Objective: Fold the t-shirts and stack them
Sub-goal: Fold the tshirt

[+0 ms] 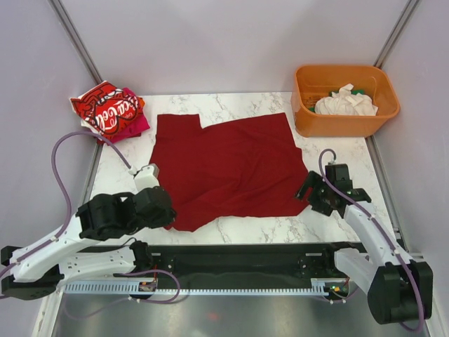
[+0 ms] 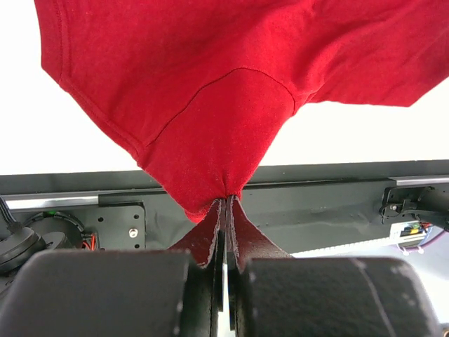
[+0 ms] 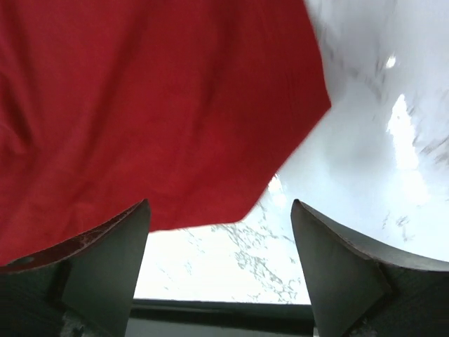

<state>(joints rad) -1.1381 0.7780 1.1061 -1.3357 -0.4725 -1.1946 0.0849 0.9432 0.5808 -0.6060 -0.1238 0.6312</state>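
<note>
A plain dark red t-shirt [image 1: 228, 168] lies spread on the marble table. My left gripper [image 1: 168, 214] is shut on its near left corner; the left wrist view shows the cloth [image 2: 210, 105] pinched between the closed jaws of that gripper [image 2: 226, 203]. My right gripper [image 1: 309, 191] is open and empty at the shirt's near right corner; in the right wrist view this gripper [image 3: 219, 210] has the corner [image 3: 140, 126] just ahead of it. A bright red tee with white lettering [image 1: 105, 109] lies on a magenta one [image 1: 137, 126] at the back left. A white tee [image 1: 345, 104] lies in the tub.
An orange plastic tub [image 1: 309, 116] stands at the back right. Grey walls close in the table on three sides. A black rail [image 1: 238, 256] runs along the near edge between the arm bases.
</note>
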